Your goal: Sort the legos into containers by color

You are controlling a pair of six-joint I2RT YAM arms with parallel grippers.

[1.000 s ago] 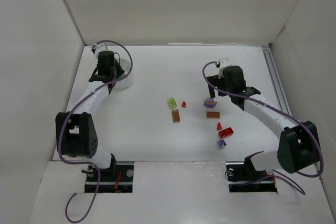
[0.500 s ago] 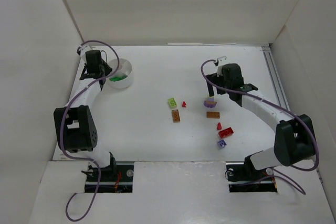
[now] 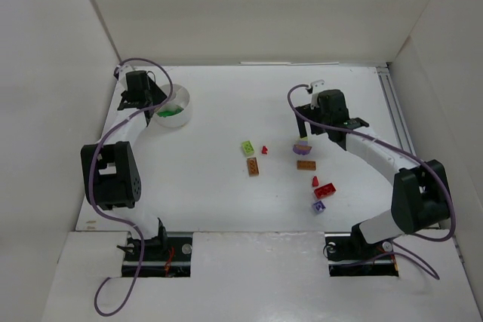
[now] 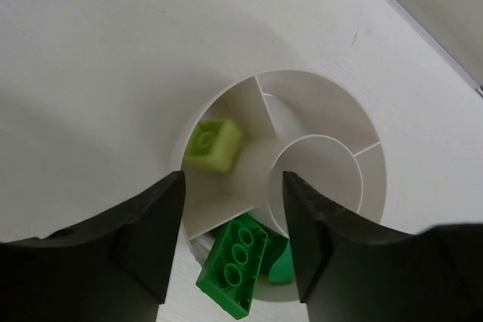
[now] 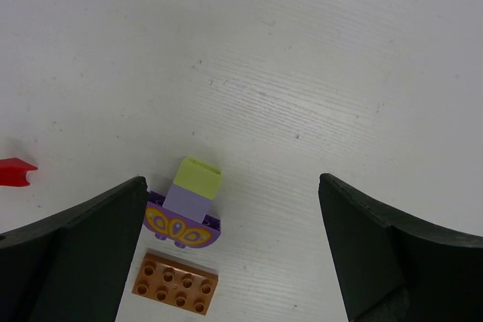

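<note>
L tool [image 4: 232, 180] hangs over the dish [image 3: 184, 101] at the far-left corner of the bench [image 3: 226, 96]. Its fingers [image 4: 139, 246] are spread part way w/ nothing between them. On the L wrist cam one lime brick [image 4: 215, 145] lies alone in a wedge compartment. The next wedge holds a green brick [image 4: 234, 263] w/ a second green piece [image 4: 281, 271] touching it.

R tool [image 5: 232, 182] is spread wide and pinching nothing. It sits low over the purple piece [image 5: 183, 224] at mid-right, which has a lime block [image 5: 198, 175] stacked on it. The stack lies between the fingers, closer to the one on the left of that cam. A brown brick [image 5: 175, 284] lies just near of it, and they look apart.

Loose at bench centre are a second lime brick [image 3: 247, 147] w/ a small red bit [image 3: 265, 149] just right of it. Another brown brick [image 3: 253, 167] lies just near of that lime one. Nearer, on the right, there's a tight group: red nub [image 3: 315, 181], red brick [image 3: 325, 191], purple brick [image 3: 319, 206].
</note>
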